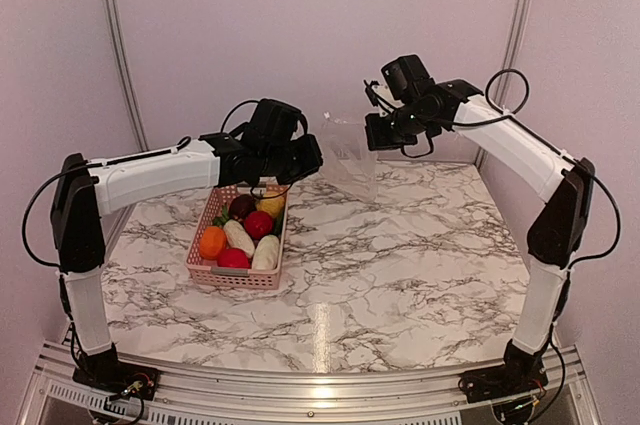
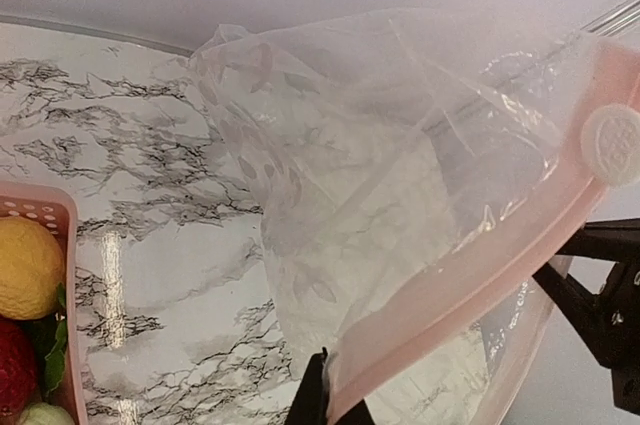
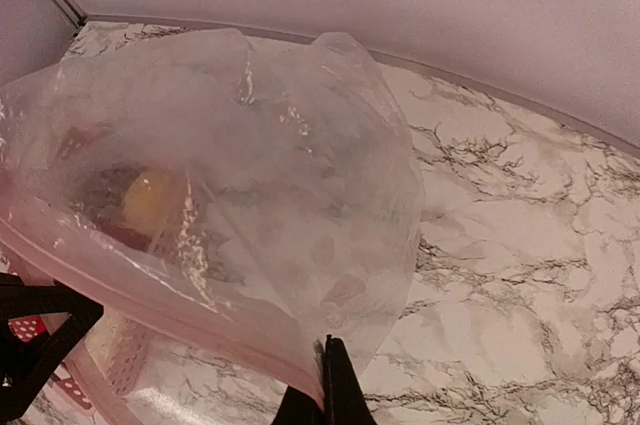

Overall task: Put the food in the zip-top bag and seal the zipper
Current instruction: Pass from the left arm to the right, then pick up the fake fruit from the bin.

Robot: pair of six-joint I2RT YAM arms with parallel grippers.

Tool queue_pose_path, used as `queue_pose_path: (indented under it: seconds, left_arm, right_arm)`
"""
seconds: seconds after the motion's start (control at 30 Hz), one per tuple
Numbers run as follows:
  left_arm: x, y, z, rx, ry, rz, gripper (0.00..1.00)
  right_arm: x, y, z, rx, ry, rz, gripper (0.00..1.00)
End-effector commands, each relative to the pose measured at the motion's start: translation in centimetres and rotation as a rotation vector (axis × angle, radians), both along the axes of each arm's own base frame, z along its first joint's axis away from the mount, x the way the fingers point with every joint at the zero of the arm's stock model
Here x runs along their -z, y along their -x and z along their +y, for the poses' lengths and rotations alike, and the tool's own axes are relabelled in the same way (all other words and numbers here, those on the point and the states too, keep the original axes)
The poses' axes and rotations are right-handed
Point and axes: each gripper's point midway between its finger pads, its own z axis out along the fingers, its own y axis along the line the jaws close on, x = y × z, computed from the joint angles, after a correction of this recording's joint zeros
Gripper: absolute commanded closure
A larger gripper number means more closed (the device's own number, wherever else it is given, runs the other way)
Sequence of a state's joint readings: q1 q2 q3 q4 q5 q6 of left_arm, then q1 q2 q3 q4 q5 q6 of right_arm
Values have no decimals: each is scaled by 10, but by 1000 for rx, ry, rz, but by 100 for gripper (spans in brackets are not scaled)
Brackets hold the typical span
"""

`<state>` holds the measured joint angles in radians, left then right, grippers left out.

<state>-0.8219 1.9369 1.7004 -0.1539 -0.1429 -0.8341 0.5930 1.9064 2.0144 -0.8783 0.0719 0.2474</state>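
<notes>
The clear zip-top bag (image 1: 350, 155) hangs in the air between my two grippers, above the back of the table. My left gripper (image 1: 308, 158) is shut on one end of its top edge and my right gripper (image 1: 372, 133) on the other. In the left wrist view the gripper (image 2: 335, 397) pinches the pink-tinted zipper (image 2: 470, 280), which carries a white slider (image 2: 612, 145). In the right wrist view the gripper (image 3: 330, 390) pinches the bag (image 3: 250, 185) at its edge. The food (image 1: 245, 233), red, orange, yellow, purple and white pieces, lies in the pink basket (image 1: 235, 278).
The pink basket stands left of centre under my left arm; its corner (image 2: 50, 213) with a yellow fruit (image 2: 25, 267) shows in the left wrist view. The table is white marble (image 1: 420, 255). Walls close the back and sides.
</notes>
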Motion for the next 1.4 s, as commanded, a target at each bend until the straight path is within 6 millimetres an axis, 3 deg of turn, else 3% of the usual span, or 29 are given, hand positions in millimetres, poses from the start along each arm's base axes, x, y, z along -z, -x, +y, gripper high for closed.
queue_pose_path:
  seconds: [0.0,0.1,0.23,0.43,0.5,0.6,0.77,0.87,0.93,1.03,1.07,1.2,1.37]
  left_arm:
    - [-6,4,0,28,-4,-23,96]
    - [-27,11,-21,144,58,-104,72]
    - [-58,18,-20,201,25,-224,51]
    - [-77,34,8,210,-60,-343,30]
    - [-84,48,27,194,-51,-374,3]
    - [-85,64,56,158,-61,-370,1]
    - [-53,77,101,74,-203,-292,1]
    - [-37,83,109,87,-254,-243,1]
    - [-30,82,115,71,-298,-216,1]
    - [-16,72,148,-120,-377,-160,1]
    - [-11,73,149,-103,-405,-159,1]
    - [3,73,138,-13,-466,-141,1]
    - [13,66,145,-85,-446,-159,1]
  right_arm:
    - [-28,-1,-25,22,39,-63,100]
    - [-18,7,-7,-54,-12,-23,100]
    - [-22,12,3,-94,-78,-20,100]
    - [-35,-1,-13,-70,-73,-48,100]
    - [-38,-6,-20,-59,-65,-55,100]
    - [-45,-13,-36,-29,-35,-84,100]
    - [-56,-20,-78,69,21,-127,100]
    - [-56,-19,-97,83,52,-149,100]
    - [-58,-18,-108,76,79,-160,100]
    - [-66,-17,-138,131,114,-186,100]
    - [-65,-16,-147,146,122,-187,100]
    - [-35,-8,-160,154,111,-138,100]
    - [3,3,-136,86,19,-57,100]
